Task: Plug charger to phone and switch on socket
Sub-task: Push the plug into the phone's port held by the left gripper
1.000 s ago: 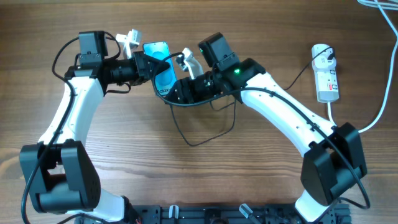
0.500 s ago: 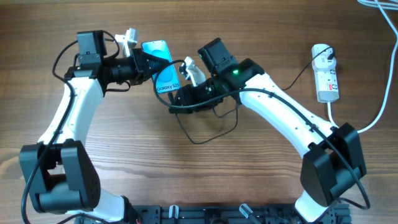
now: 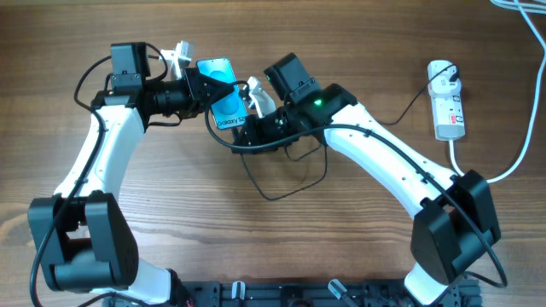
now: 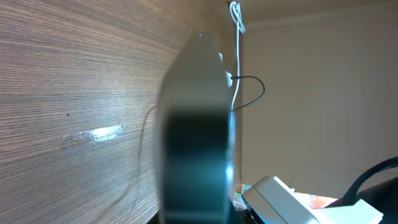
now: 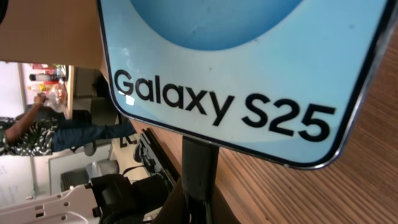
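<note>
Phone point(image 3: 226, 107) is up off the tabletop point(image 3: 341, 230), tilted, with my left claw point(image 3: 207, 85) clamped on its left side. My right claw point(image 3: 247, 128) pinches the charger point(image 5: 199, 165) tip right at the Galaxy S25 edge. Socket point(image 3: 447, 107) sits far right.

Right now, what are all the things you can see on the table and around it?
phone: one, teal screen, held in the left gripper
charger: one, thin black cable, looping on the table under the arms
socket: one, white, right side
white cord: one, thick, trailing from the socket
table: one, brown wood
left gripper: one, black, shut on the phone
right gripper: one, black, at the phone's "Galaxy S25" end
</note>
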